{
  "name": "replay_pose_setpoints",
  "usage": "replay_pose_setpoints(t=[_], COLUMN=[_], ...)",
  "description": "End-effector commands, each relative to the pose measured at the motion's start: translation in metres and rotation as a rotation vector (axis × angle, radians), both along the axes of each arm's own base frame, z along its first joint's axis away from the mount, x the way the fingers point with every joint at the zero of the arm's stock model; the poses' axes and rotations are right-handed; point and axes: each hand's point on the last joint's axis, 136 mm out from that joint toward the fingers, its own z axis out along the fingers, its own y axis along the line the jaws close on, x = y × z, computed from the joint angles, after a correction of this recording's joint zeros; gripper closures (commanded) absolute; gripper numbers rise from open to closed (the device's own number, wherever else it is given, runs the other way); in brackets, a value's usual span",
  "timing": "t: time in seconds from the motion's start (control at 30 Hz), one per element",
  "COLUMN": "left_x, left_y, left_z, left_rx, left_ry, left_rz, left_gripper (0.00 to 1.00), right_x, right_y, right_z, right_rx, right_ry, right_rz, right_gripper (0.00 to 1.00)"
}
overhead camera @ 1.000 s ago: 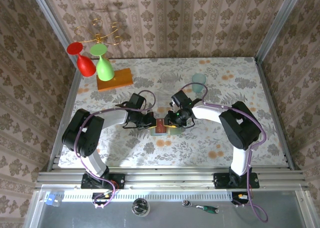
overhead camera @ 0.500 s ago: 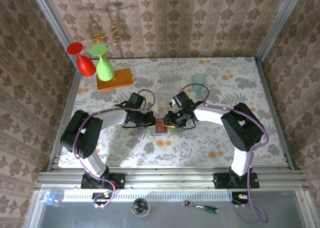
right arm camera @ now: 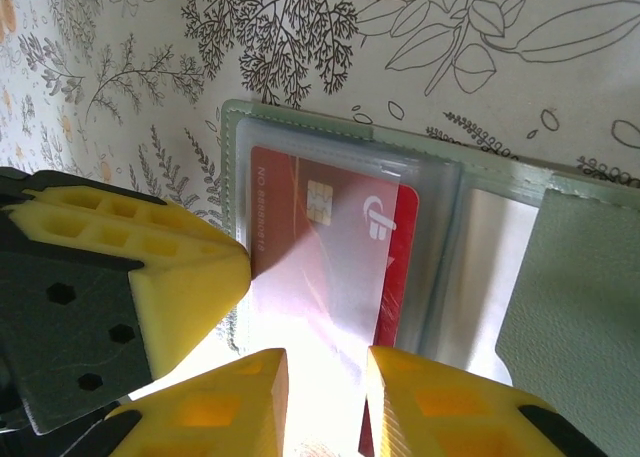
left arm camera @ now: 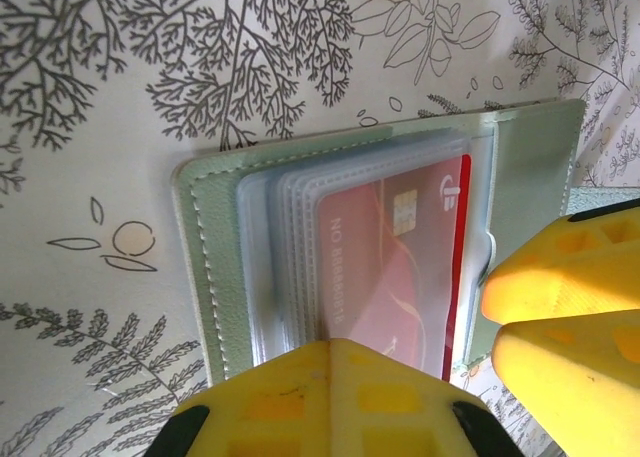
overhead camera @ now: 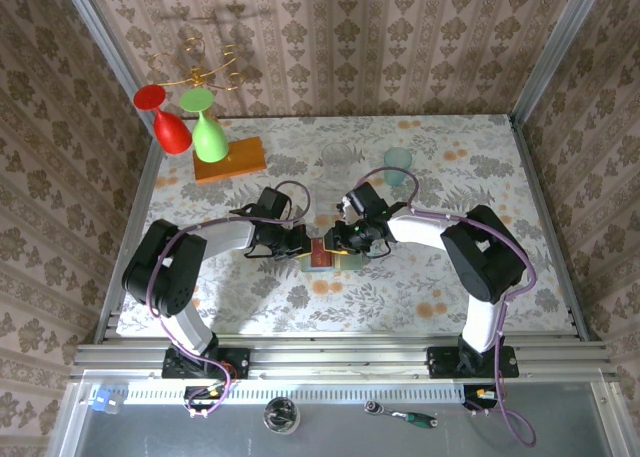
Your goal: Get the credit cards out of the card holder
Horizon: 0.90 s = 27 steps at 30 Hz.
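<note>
Red plastic credit card [right arm camera: 330, 247], thin, stiff, slick, tucked in soft card holder [left arm camera: 215, 277] lying open on surface [right arm camera: 450, 67]. Left fingers [left arm camera: 320, 397] closed atop holder's edge; right fingers [right arm camera: 225, 407] slightly parted astride card's edge. Probably best pinched there, drawn flat.

Red credit card [right arm camera: 322, 239] in card holder [right arm camera: 572, 277]
</note>
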Motion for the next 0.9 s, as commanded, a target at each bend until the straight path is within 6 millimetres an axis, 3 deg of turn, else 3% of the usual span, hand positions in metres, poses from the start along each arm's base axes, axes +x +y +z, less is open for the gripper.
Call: replay_pose_setpoints(t=[0.0,0.27,0.6,0.87], left_x=[-0.01,-0.01,-0.01,-0.01], left_y=[0.009,0.009,0.009,0.009], left_z=[-0.015,-0.017,-0.016,-0.017], left_rx=[0.047,0.048,0.046,0.047], left_ry=[0.04,0.048,0.045,0.046], left_rz=[-0.007,-0.004,-0.005,-0.004], left_gripper=[1.0,1.0,1.0,1.0], right_x=[-0.003,-0.004,-0.006,-0.006], right_y=[0.0,0.002,0.004,-0.008], right_z=[-0.008,-0.014,-0.017,-0.026], right_rx=[0.012,0.018,0.031,-0.059], right_ry=[0.029,0.048,0.066,0.075], right_rz=[0.007,0.011,0.02,-0.004], right_gripper=[0.71,0.71,0.81,0.73])
